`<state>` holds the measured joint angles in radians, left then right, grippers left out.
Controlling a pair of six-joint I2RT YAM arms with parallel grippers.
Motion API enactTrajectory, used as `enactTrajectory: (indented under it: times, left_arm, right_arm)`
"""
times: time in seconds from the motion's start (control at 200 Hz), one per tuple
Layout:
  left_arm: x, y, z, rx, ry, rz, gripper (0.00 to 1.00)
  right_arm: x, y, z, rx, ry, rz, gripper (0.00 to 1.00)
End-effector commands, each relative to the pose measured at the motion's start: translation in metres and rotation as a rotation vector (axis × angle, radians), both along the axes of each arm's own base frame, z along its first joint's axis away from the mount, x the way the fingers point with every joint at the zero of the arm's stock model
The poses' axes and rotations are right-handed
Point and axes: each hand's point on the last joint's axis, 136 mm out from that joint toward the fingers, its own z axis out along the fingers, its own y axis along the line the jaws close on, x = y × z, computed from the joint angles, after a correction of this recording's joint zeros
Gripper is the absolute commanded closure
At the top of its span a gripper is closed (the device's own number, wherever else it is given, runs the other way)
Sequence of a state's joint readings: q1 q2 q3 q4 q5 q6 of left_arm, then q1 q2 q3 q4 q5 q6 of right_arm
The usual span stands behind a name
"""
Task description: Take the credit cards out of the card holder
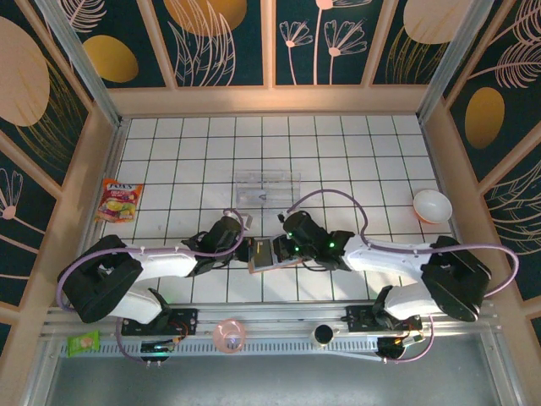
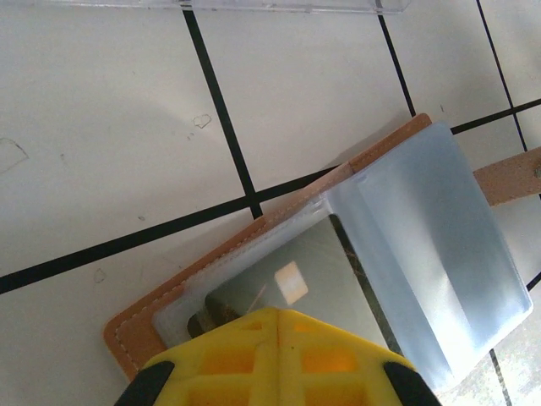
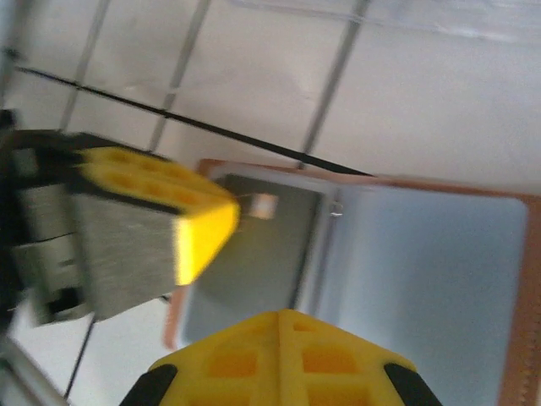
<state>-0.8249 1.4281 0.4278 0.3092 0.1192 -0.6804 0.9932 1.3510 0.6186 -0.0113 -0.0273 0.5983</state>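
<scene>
- Card holder (image 1: 267, 255): lies open and flat on the white tiled table (image 1: 186, 169), just nearer than the clear plastic tray (image 1: 268, 186) and between the two arms' grippers.
- Left gripper (image 2: 277, 326): yellow fingers are drawn together with no gap, over the holder's left half. Whether they pinch anything cannot be told.
- Right gripper (image 3: 279, 326): likewise fully closed, above the holder's near edge, with nothing visible between its fingers.
- Credit cards: one silver-grey card (image 2: 325, 279) sits in its pocket under a clear window. A second card cannot be told apart.
- Materials: the holder has a tan, leather-like shell with a stitched border and rounded corners. Its right leaf carries a frosted, grey-blue plastic panel (image 2: 423, 245), smooth and slightly glossy. The card is thin, rigid and reflective. The table is hard, slick tile with dark grid lines.
- Risk 1: closed fingers cannot take a flat card. Pushing on the window would probably slide the whole holder across the slick tile rather than free the card.
- Risk 2: the pocket grips the card on several sides. A pull without firm hold-down from the other arm would likely lift or fold the holder shut.
- Risk 3: the two grippers stand close together, so opening one beside the other could cause them to touch.
- Risk 4: a thin card lying flush offers little edge, and the fingertips may slip off it.
</scene>
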Motion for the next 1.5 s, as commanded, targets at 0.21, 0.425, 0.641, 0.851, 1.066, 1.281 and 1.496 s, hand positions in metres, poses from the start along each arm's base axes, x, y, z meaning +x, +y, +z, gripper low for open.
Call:
enactTrajectory:
  times: [0.21,0.425,0.641,0.851,1.066,1.281,1.496]
  left_arm:
    - [0.012,-0.009,0.001,0.034,-0.028,-0.019,1.0]
    - [0.02,-0.011,0.046,-0.033,-0.113,0.003,0.92]
    - [0.002,0.007,0.041,-0.039,-0.078,0.029,0.75]
    - [-0.018,0.015,0.014,-0.068,0.004,0.021,0.62]
    - [-0.016,0.022,-0.001,-0.012,0.002,0.036,0.56]
    - [-0.005,0.018,-0.003,0.012,-0.027,0.046,0.62]
    - [0.003,0.01,0.0,0.009,-0.04,0.037,0.68]
  right_arm:
    - [0.002,-0.036,-0.04,-0.026,0.095,-0.181,1.0]
    - [0.008,-0.016,0.026,0.179,-0.059,-0.097,0.72]
    - [0.005,0.007,0.027,0.151,-0.053,0.026,0.68]
    - [0.01,0.02,0.007,0.204,0.063,0.044,0.79]
    - [0.008,0.026,-0.005,0.201,0.113,0.044,0.73]
    - [0.008,0.024,-0.015,0.174,0.139,-0.027,0.73]
    - [0.009,0.023,-0.017,0.185,0.147,-0.072,0.75]
